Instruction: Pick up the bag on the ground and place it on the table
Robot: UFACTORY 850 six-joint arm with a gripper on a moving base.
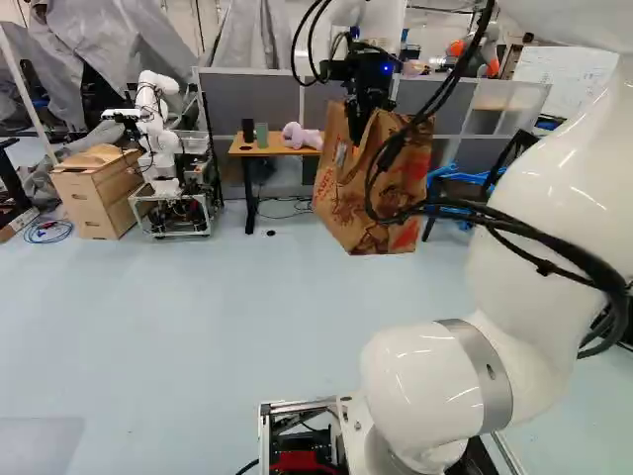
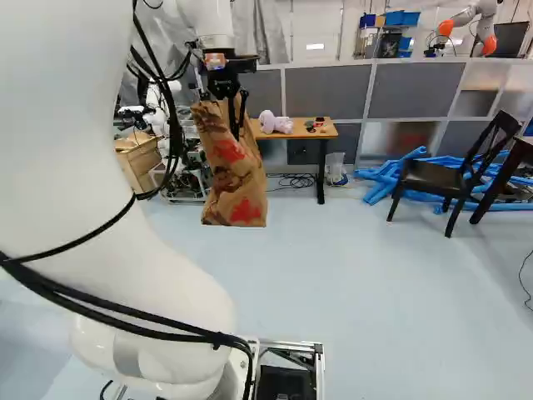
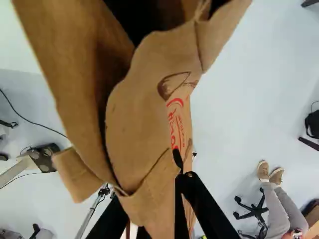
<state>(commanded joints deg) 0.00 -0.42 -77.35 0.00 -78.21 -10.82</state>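
Above the pale floor (image 1: 178, 317), well clear of it, the brown paper bag (image 1: 341, 203) hangs from the gripper (image 2: 237, 129), which is clamped on it near the top, paper caught between the two fingers. The bag hangs roughly upright, and red and dark printing shows on its sides. Seen in the wrist view, its open mouth spreads ahead of the fingers, with one dark fingertip lying against the printed side. Beyond the bag stands the wooden-topped table (image 2: 326, 130); in the left base view the bag covers the right end of it, while in the right base view it hangs at the table's left end. So the bag is in the air on the near side of the table, not on it. On the tabletop sit a pale purple soft thing (image 2: 275, 123), a black container (image 1: 248, 131) and a green container (image 1: 261, 136). At the left of the left base view, another robot (image 1: 158, 134) stands beside a light wooden cabinet (image 1: 91, 198). Gray partitions (image 2: 333, 92) rise behind the table.
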